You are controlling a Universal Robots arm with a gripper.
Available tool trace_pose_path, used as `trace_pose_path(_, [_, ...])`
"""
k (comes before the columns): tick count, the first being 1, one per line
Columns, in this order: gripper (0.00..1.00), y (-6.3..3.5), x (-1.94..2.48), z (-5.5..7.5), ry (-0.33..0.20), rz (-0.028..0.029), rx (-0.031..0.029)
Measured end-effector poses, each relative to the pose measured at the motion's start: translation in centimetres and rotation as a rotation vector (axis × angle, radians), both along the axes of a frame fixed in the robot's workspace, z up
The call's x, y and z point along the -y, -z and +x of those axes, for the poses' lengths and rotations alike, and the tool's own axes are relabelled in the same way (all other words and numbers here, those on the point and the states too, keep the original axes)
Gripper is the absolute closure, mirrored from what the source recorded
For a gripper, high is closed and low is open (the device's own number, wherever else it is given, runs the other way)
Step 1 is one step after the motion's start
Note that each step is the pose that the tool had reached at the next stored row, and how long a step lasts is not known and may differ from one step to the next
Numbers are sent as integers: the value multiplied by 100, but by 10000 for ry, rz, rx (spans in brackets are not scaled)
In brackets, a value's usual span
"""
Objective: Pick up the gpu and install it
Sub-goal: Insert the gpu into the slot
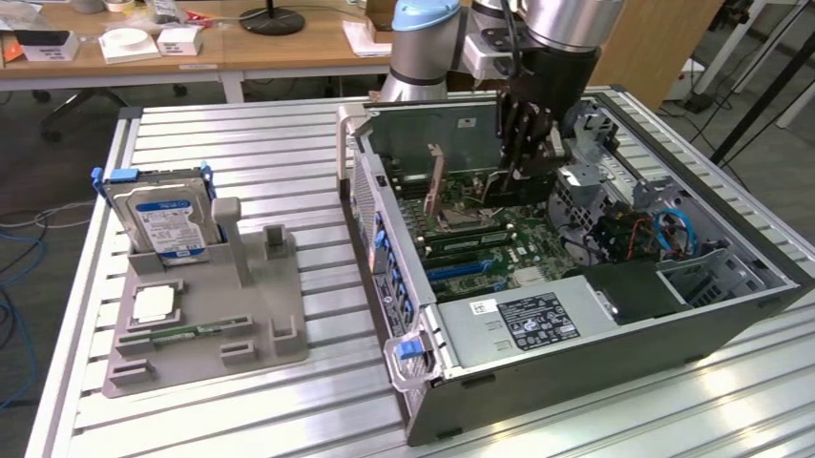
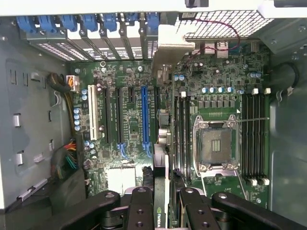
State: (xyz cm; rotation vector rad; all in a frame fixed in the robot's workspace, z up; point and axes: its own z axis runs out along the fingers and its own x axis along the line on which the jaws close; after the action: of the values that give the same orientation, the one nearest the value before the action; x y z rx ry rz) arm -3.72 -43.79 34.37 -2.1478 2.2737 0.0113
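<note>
The gpu (image 2: pixel 162 129) shows edge-on in the wrist view as a thin dark card. Its pale metal bracket (image 2: pixel 170 44) lies by the blue slot clips (image 2: pixel 91 23) at the case's rear wall. My gripper (image 2: pixel 160 196) is shut on the card's end, with a black finger (image 2: pixel 141 203) on either side. The card stands over the motherboard (image 2: pixel 216 86), between the long blue slot (image 2: pixel 144 115) and the memory slots beside the CPU socket (image 2: pixel 215 146). Whether it sits in a slot I cannot tell. In the exterior view my gripper (image 1: pixel 520 176) reaches down into the open computer case (image 1: pixel 612 353), and the gpu (image 1: pixel 437 186) stands upright between its fingers.
On the exterior view's left, a grey fixture (image 1: pixel 261 329) holds a silver hard drive (image 1: pixel 159 221), a CPU chip (image 1: pixel 156 303) and a green memory stick (image 1: pixel 194 333). Inside the case are the power supply (image 1: pixel 535 320) and drive cage cables (image 1: pixel 662 234). Case walls surround the gripper.
</note>
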Motion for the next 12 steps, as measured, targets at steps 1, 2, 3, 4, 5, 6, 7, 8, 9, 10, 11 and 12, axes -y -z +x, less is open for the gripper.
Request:
trace_pose_path(1, [74, 0, 0, 0, 1, 0, 0])
trace_pose_path(2, [74, 0, 0, -1, 1, 0, 0])
trace_pose_path(3, [74, 1, 0, 0, 1, 1, 1])
trace_pose_path(4, [74, 9, 0, 0, 1, 5, 2])
trace_pose_path(5, [74, 17, 1, -1, 1, 4, 3])
trace_pose_path(6, [74, 24, 4, -2, 1, 3, 4])
trace_pose_path(7, [74, 33, 10, -3, 2, 0, 4])
trace_pose_path(8, [74, 43, 18, -4, 2, -1, 4])
trace_pose_path(9, [74, 54, 24, -6, 2, 2, 5])
trace_pose_path(10, [74, 64, 33, -9, 2, 2, 5])
trace_pose_path(11, [74, 72, 42, -10, 1, 3, 5])
trace_pose_path(12, [74, 80, 54, -12, -1, 1, 4])
